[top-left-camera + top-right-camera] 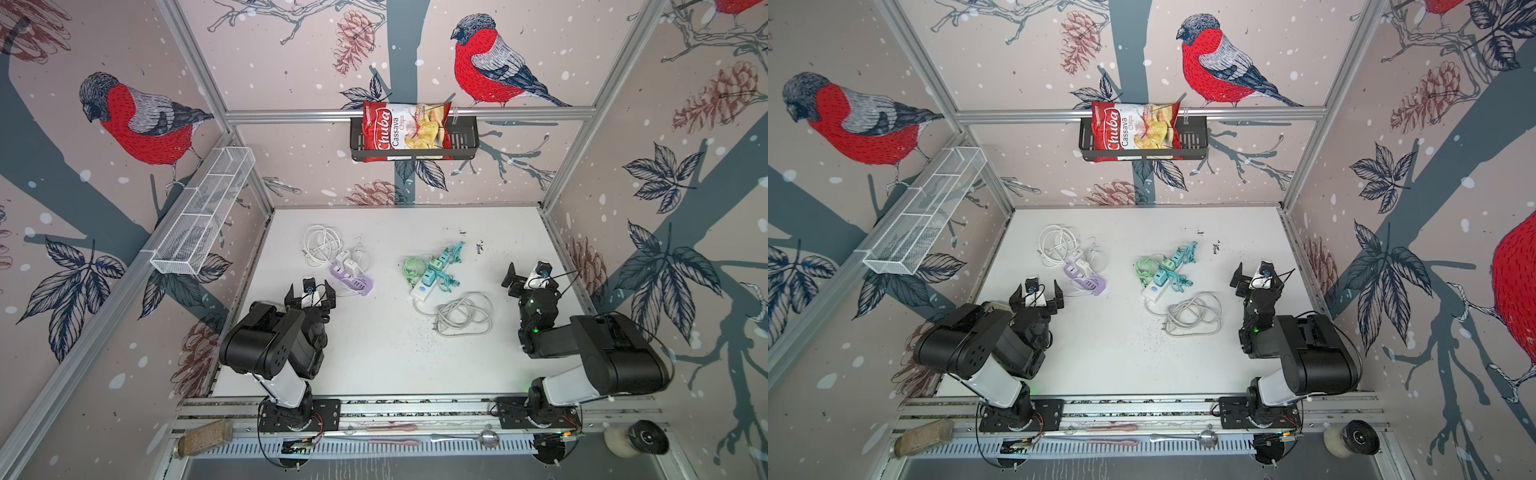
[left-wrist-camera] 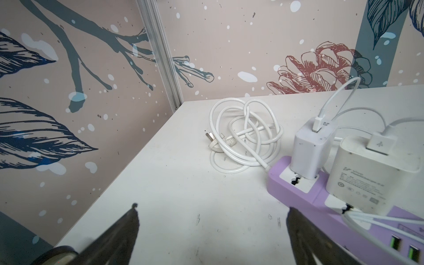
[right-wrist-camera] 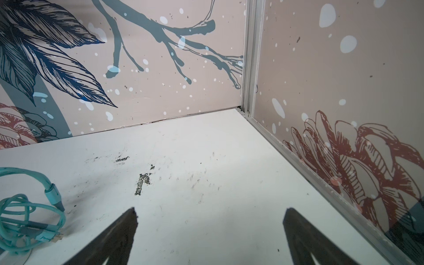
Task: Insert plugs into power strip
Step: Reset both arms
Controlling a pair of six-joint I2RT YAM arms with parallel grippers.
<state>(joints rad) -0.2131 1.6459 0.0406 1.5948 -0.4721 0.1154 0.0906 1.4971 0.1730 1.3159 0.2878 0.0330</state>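
Observation:
A purple power strip (image 1: 357, 282) (image 2: 298, 195) lies at the left with two white plugs (image 2: 312, 146) (image 2: 371, 174) standing in its sockets. My left gripper (image 1: 311, 291) (image 2: 213, 207) is open just beside its near end, holding nothing. Mid-table lies a white power strip (image 1: 422, 291) with teal plugs (image 1: 430, 276) (image 1: 444, 258) and a mint green plug (image 1: 433, 263) bunched over its far end; whether they are seated I cannot tell. My right gripper (image 1: 530, 279) (image 3: 211, 210) is open over bare table at the right, with a teal cable (image 3: 29, 220) off to its side.
A coiled white cord (image 2: 245, 135) lies behind the purple strip, and a grey-white cord (image 1: 463, 313) in front of the white strip. A chips bag (image 1: 405, 131) sits in a black wall basket. A white wire basket (image 1: 203, 212) hangs on the left wall.

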